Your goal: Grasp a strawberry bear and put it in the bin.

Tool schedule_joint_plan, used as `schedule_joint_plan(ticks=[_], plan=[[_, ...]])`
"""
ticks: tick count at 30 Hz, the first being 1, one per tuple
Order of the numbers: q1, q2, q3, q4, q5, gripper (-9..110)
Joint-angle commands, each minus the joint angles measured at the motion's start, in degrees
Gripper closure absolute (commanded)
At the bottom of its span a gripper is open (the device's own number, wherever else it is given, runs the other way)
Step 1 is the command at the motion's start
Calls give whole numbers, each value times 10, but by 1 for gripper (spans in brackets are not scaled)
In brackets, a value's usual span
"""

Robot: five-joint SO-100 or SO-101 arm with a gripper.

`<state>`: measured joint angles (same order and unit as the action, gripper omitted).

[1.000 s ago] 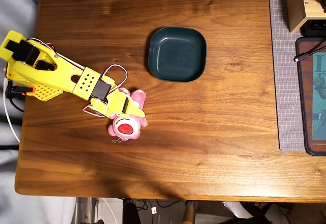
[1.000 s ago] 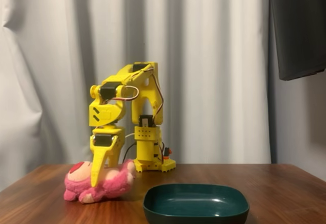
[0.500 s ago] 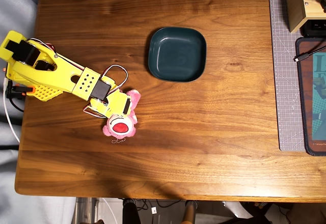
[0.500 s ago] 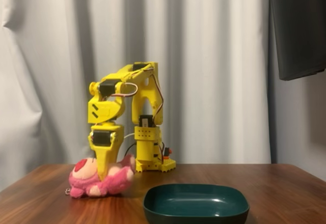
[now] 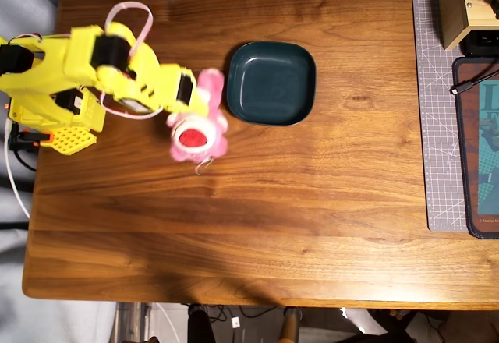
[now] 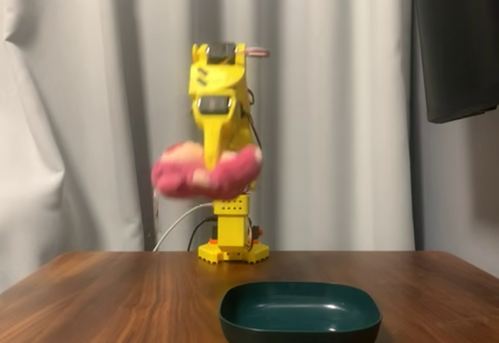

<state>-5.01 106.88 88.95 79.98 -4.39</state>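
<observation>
The pink strawberry bear (image 5: 199, 132) hangs in the air, held by my yellow gripper (image 5: 204, 107), which is shut on it. In the fixed view the bear (image 6: 204, 173) is blurred and high above the table, with my gripper (image 6: 210, 164) coming down onto it from above. The dark teal bin (image 5: 271, 83) sits on the wooden table just right of the bear in the overhead view. In the fixed view the bin (image 6: 300, 312) stands in front, lower and to the right of the bear. The bin looks empty.
The arm's yellow base (image 5: 58, 121) is at the table's left edge in the overhead view. A grey cutting mat (image 5: 439, 125), a tan wooden box (image 5: 460, 4) and a dark tablet (image 5: 479, 148) lie at the right edge. White curtains (image 6: 93, 109) hang behind.
</observation>
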Motion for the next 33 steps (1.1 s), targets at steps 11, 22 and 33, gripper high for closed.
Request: schedule_joint_plan(ticks=[11, 22, 33], plan=[[220, -146, -103, -94, 36, 102], [231, -267, -254, -94, 36, 102], [190, -346, -345, -93, 35, 102]])
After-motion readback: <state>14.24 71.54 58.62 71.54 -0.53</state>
